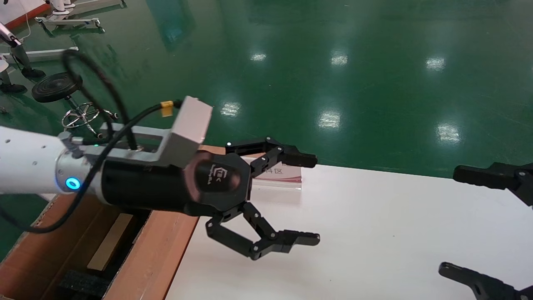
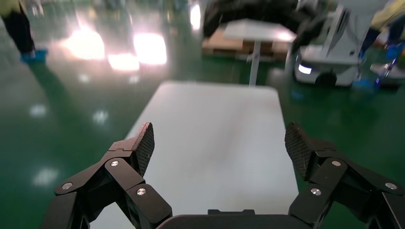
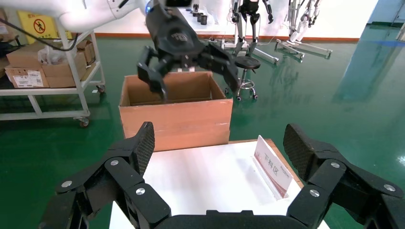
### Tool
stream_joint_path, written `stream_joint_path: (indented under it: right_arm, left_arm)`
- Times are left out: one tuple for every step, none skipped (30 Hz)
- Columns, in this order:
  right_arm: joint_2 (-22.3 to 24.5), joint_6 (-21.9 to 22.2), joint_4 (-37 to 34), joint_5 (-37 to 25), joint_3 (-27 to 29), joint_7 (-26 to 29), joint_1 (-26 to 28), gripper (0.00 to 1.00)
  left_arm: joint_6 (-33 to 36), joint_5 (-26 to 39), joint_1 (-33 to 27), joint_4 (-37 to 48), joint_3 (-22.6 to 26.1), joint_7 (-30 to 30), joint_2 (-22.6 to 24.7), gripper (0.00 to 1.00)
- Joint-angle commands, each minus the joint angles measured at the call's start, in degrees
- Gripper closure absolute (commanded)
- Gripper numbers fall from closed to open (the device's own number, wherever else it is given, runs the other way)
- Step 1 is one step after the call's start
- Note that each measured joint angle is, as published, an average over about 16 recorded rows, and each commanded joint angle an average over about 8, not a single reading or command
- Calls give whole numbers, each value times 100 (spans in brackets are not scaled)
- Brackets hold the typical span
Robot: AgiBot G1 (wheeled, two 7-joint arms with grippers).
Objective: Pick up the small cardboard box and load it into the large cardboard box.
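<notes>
The large cardboard box [image 1: 158, 250] stands open against the left end of the white table [image 1: 374, 233]; the right wrist view shows its brown wall [image 3: 176, 119]. A pale tan flat edge [image 1: 110, 241] lies inside its dark interior; I cannot tell whether it is the small cardboard box. No small box shows on the table. My left gripper [image 1: 315, 199] is open and empty, held above the table's left end just past the box, and it also shows in the right wrist view [image 3: 196, 83]. My right gripper [image 1: 449, 221] is open and empty over the table's right side.
A white sign stand [image 1: 279, 175] with red print stands near the table's far left corner, close behind the left gripper. A black stool [image 1: 56, 85] stands on the green floor at the far left. A cart with cartons [image 3: 38, 71] stands beyond the box.
</notes>
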Motion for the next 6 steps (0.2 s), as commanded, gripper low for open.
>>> stream_joint_path:
  right_arm:
    - [-2, -2, 1, -4, 6, 3, -2, 0]
    - [-3, -3, 2, -6, 8, 5, -2, 0]
    - [-4, -4, 2, -7, 11, 6, -3, 0]
    - [-5, -5, 3, -8, 12, 7, -3, 0]
    - [-5, -5, 3, -9, 13, 7, -3, 0]
    - [-5, -6, 3, -10, 14, 8, -4, 0]
  left_arm:
    - [140, -184, 345, 10, -440, 215, 79, 0]
    - [181, -237, 443, 14, -565, 277, 101, 0]
    - [212, -278, 520, 16, -664, 325, 119, 0]
    - [233, -305, 570, 18, -728, 357, 130, 0]
    - [252, -331, 618, 20, -788, 386, 141, 0]
    - [265, -348, 651, 21, -831, 407, 149, 0]
